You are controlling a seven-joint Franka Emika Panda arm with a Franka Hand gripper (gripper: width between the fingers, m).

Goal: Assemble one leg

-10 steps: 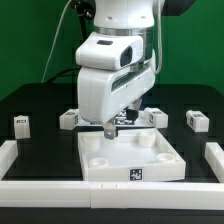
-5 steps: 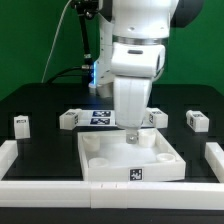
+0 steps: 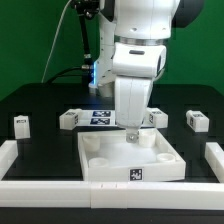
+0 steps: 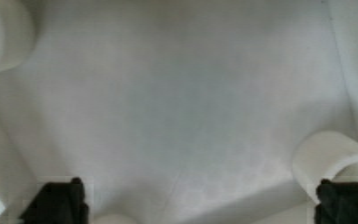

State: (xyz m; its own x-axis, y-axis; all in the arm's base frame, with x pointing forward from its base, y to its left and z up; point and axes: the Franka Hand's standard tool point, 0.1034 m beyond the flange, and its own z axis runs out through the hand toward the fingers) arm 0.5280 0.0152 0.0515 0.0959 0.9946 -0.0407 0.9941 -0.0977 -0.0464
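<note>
The large white square panel [image 3: 108, 162] with round corner sockets lies at the front middle of the black table. My gripper [image 3: 130, 136] hangs upright just over the panel's far edge. In the wrist view its two black fingertips [image 4: 59, 202] stand wide apart, and only the bare panel surface [image 4: 194, 100] shows between them: my gripper [image 4: 202, 205] is open and empty. Small white legs with tags stand behind the panel: one at the exterior view's far left [image 3: 20, 124], one left of the panel [image 3: 68, 119], one by the gripper [image 3: 156, 117], one at the right [image 3: 197, 120].
The marker board [image 3: 100, 117] lies flat behind the panel. White rails stand along the left [image 3: 8, 152], right [image 3: 215, 155] and front [image 3: 110, 192] of the workspace. A green wall stands behind the table.
Since one second ago the wrist has turned upright and the gripper has shifted toward the exterior view's right over the panel's far edge. In the last half second the gripper has moved only slightly.
</note>
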